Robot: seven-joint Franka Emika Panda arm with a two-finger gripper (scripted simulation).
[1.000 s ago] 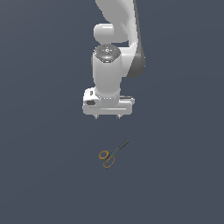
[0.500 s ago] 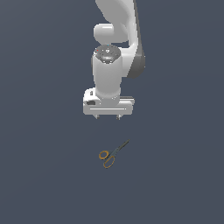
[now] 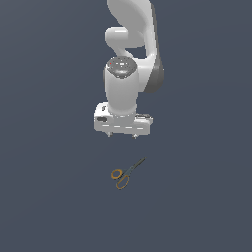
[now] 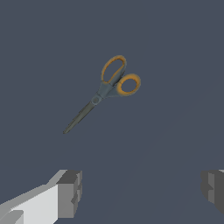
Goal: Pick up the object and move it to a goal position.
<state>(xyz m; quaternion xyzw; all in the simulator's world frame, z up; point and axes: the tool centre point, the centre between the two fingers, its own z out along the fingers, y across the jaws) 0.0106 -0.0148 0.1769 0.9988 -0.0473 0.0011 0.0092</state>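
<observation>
A small pair of scissors (image 3: pixel 125 174) with two orange-yellow loop handles and thin dark blades lies flat on the dark grey floor, blades closed. The wrist view shows the same scissors (image 4: pixel 105 89) lying apart from the fingers, with nothing touching them. My gripper (image 3: pixel 122 136) hangs from the white arm, above the scissors and set back from them, pointing down. In the wrist view my gripper (image 4: pixel 142 192) is open, its two grey fingertips (image 4: pixel 70 192) far apart with nothing between them.
The plain dark grey floor (image 3: pixel 49 197) stretches in all directions. The white arm (image 3: pixel 130 59) rises behind the gripper. No other object shows.
The arm has lowered slightly toward the floor. The scissors have not moved.
</observation>
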